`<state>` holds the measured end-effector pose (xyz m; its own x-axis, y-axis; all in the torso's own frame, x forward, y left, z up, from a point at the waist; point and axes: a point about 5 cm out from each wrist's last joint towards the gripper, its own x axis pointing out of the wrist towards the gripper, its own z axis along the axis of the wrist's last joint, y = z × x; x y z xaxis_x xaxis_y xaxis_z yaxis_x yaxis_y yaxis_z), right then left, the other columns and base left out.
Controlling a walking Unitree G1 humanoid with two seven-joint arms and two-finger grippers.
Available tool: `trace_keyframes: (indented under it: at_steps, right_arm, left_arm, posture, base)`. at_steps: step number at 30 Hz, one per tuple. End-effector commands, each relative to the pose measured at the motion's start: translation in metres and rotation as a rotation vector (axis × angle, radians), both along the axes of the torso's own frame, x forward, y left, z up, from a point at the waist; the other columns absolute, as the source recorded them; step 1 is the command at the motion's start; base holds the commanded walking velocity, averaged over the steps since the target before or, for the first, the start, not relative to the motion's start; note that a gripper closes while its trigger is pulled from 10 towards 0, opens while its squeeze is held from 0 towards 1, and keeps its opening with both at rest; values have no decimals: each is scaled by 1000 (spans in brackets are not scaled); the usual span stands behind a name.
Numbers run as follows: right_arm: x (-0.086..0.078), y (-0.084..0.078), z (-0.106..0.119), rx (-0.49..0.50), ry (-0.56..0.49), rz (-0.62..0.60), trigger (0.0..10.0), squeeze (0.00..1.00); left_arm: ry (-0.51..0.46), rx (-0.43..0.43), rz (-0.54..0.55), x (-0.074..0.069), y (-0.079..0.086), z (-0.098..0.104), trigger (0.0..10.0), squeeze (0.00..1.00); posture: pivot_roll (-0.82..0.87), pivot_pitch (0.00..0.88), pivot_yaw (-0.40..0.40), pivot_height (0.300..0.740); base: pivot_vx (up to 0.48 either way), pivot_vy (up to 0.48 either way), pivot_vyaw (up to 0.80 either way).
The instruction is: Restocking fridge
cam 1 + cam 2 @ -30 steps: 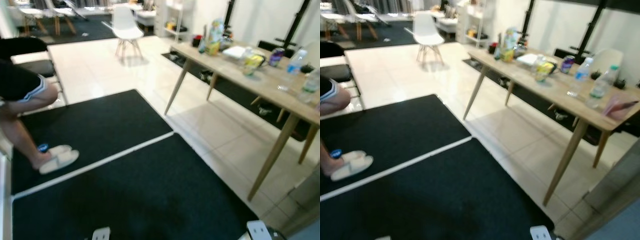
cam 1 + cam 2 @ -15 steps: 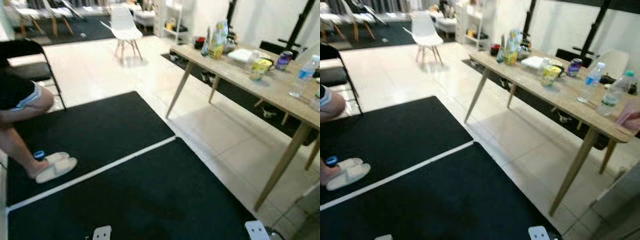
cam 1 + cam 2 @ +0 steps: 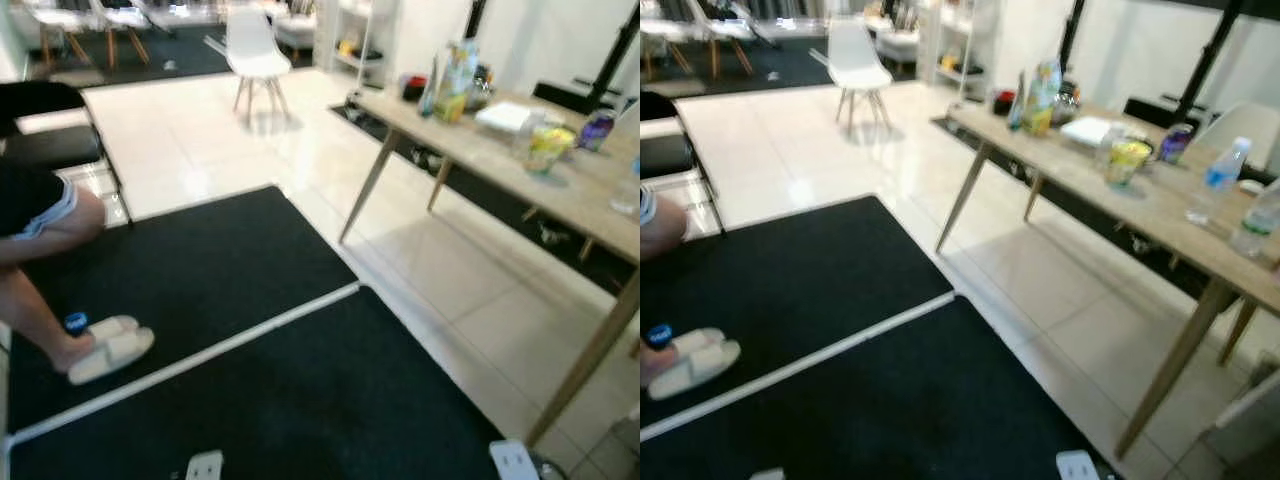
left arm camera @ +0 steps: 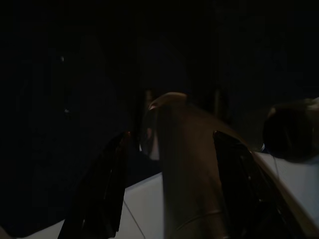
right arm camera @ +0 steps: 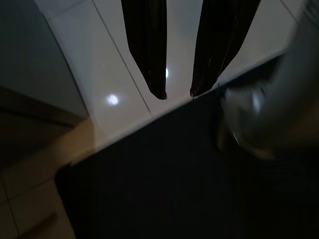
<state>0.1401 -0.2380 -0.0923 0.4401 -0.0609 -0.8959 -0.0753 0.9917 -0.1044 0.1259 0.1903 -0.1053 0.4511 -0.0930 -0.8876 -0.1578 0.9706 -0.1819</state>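
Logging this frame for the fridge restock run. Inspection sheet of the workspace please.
Surface: wooden table on the robot's right, standing on white tile.
Job's things: on the table, a water bottle, a purple can, a yellow cup and a tall carton; no fridge seen.
Clutter: black floor mats with a white seam.
Grippers: right tool hangs over the mat edge, fingers apart, holding nothing; left tool too dark to judge.
Cables: nothing seen.
Surroundings: a seated person's leg in a white slipper on the left; white chair beyond.
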Motion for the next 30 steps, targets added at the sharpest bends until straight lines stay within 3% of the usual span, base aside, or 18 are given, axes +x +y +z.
trace_keyframes:
  at_steps: [1,9,26,30]
  right_arm:
    - [2,-6,2,-16,-7,-14,10000,0]
    - [2,-5,2,-16,-3,-17,10000,0]
    - [-2,-4,0,-11,7,-17,10000,0]
    - [-2,-3,0,-12,7,-15,10000,0]
  left_arm:
    - [39,-24,-4,-8,-7,-4,10000,0]
    - [41,-23,-3,-8,-7,-4,10000,0]
    - [47,-21,-9,-10,-10,-4,10000,0]
    - [48,-20,-10,-10,-9,-4,10000,0]
  posture:
    - [-61,0,-53,740]
    - [-60,0,-53,740]
    - [-59,0,-50,740]
    - [-58,0,-50,740]
  base:
    - [247,0,0]
    - [247,0,0]
    - [249,0,-757]
    - [247,0,0]
